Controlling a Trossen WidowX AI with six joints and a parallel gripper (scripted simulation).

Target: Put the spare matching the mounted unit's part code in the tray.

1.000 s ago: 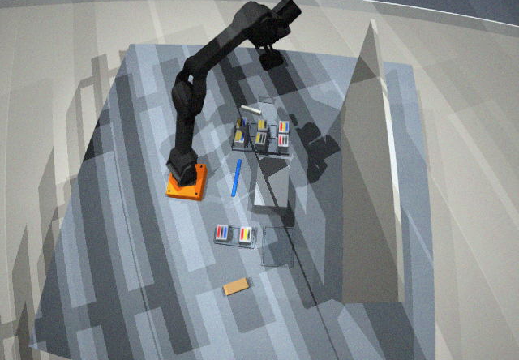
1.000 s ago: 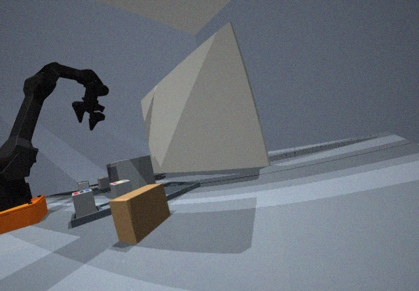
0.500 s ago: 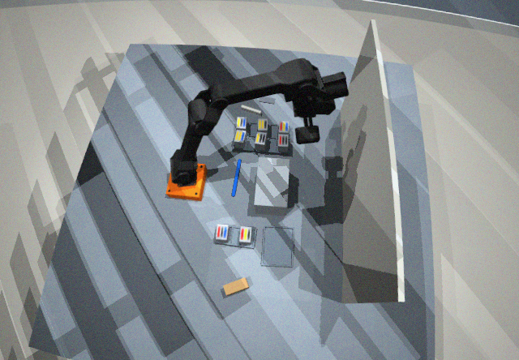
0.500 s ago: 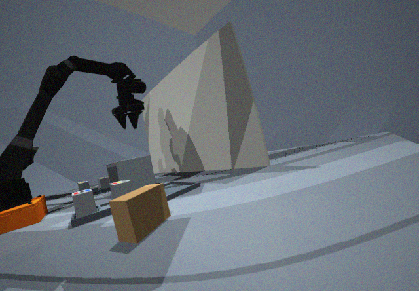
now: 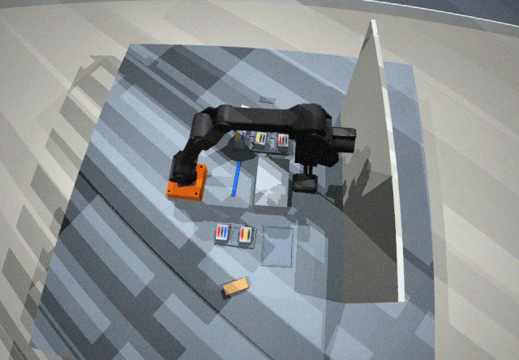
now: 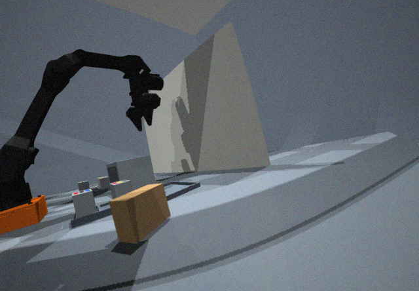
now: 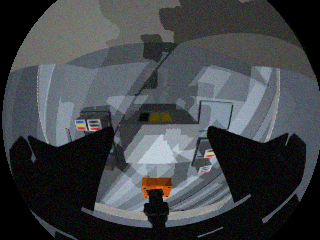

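From the top, the arm (image 5: 259,117) reaches from its orange base (image 5: 187,184) across a rack of spares (image 5: 262,141), partly covering them. The gripper (image 5: 304,182) hangs just beside the grey mounted unit (image 5: 271,182), on the side toward the tall beige panel (image 5: 371,172). A blue rod (image 5: 236,178) lies on the unit's other side. Nearer the camera, two more spares sit side by side: a red-and-blue one (image 5: 221,233) and a red-and-yellow one (image 5: 245,234). The tray (image 5: 276,246) lies just beside them, with nothing in it. A tan block (image 5: 235,286) lies apart, further forward.

From the exterior view, the gripper (image 6: 140,118) hangs high above the unit (image 6: 131,169), fingers spread and holding nothing. The tan block (image 6: 139,212) stands in front, with the red-and-blue spare (image 6: 83,201) behind it.

In the wrist view, the two dark fingers stand wide apart at the lower edges. Between them the unit's pale top (image 7: 159,150) shows, with the base (image 7: 156,187) below and spares to either side. The code can be read on the unit's back: one black and two yellow patches.
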